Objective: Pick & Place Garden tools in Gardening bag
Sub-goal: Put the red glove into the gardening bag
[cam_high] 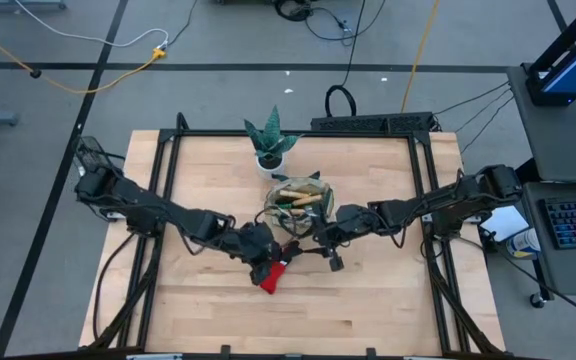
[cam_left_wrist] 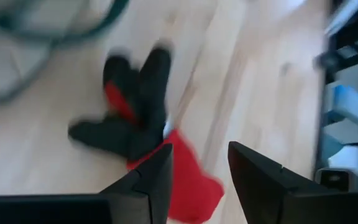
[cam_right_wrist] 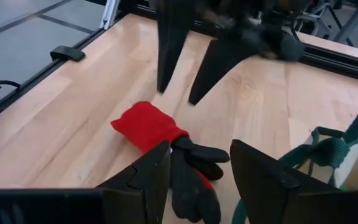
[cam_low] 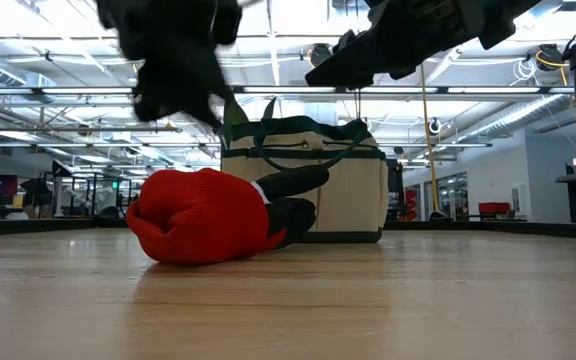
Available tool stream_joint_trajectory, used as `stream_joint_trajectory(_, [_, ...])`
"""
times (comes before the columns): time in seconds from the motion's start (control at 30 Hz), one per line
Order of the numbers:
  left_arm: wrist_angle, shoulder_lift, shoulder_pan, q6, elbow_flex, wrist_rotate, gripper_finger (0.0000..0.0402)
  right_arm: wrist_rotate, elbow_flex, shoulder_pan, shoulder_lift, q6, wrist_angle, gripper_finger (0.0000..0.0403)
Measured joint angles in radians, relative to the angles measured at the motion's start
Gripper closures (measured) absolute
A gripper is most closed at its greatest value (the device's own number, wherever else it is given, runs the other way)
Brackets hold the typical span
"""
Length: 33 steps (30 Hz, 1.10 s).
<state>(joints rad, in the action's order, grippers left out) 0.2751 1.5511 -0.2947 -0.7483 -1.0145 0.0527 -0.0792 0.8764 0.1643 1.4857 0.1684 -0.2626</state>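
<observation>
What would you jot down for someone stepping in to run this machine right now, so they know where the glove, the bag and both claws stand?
Left gripper: open, empty, hanging just above the red-and-black glove.
Right gripper: open, empty, above the glove's black fingers beside the gardening bag.
Glove: lying flat on the table, outside the bag and close against its front side.
Bag: upright near the table's middle, wooden-handled tools already inside. A potted plant stands behind it.
Done: several tools bagged.
Left: pick up the glove and drop it in the bag.
</observation>
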Motion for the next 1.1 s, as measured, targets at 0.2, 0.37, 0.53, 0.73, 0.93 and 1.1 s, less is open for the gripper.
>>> stream_joint_trajectory(0.2, [0.014,0.106,-0.026,-0.173,0.002,-0.012,0.0249,0.000,0.000,0.002,0.000,0.000,-0.009,0.0243])
stream_joint_trajectory(0.37, [-0.005,0.180,-0.030,-0.234,0.000,-0.016,0.0250,0.000,0.000,0.001,0.000,0.000,-0.014,0.0247])
stream_joint_trajectory(0.53, [-0.032,0.226,-0.029,-0.229,0.000,-0.013,0.0250,0.000,0.000,0.001,0.000,0.005,-0.016,0.0244])
stream_joint_trajectory(0.73, [-0.083,0.254,-0.029,-0.196,-0.001,0.030,0.0250,0.000,0.000,0.001,0.000,0.008,-0.016,0.0243])
stream_joint_trajectory(0.93, [-0.080,0.276,-0.029,-0.122,-0.002,0.045,0.0297,0.000,0.000,0.001,0.000,0.008,-0.017,0.0246])
stream_joint_trajectory(1.1, [-0.080,0.277,-0.029,-0.092,-0.001,0.057,0.0372,0.000,0.000,0.001,0.000,0.011,-0.017,0.0246])
